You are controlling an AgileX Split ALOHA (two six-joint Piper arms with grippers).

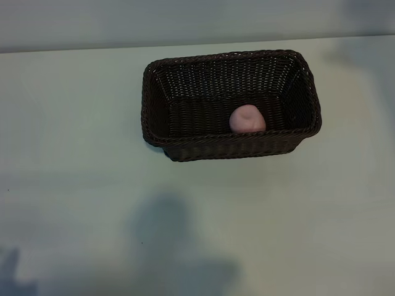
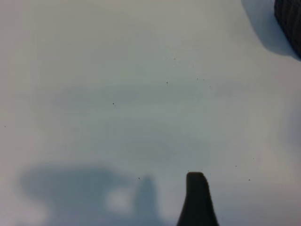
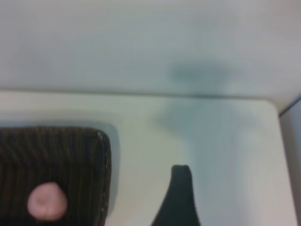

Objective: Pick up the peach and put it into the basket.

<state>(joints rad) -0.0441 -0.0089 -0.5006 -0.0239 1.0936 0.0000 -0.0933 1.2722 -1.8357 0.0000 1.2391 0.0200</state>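
The peach (image 1: 247, 119), small, round and pale pink, lies inside the basket (image 1: 234, 143), against its near long wall and right of its middle. The basket is dark-brown wicker, rectangular, and stands at the back middle of the table. Neither gripper shows in the exterior view. In the left wrist view one dark fingertip (image 2: 196, 188) of my left gripper hangs over bare table, with a corner of the basket (image 2: 289, 19) far off. The right wrist view shows one dark fingertip (image 3: 181, 188) of my right gripper beside the basket's end (image 3: 104, 160), with the peach (image 3: 46, 201) inside. Both grippers are open and hold nothing.
The pale tabletop (image 1: 92, 185) stretches around the basket on all sides. Its far edge (image 1: 74, 49) meets a wall. In the right wrist view the table's corner (image 3: 275, 106) lies past the basket's end. Arm shadows (image 1: 166, 228) fall on the near part of the table.
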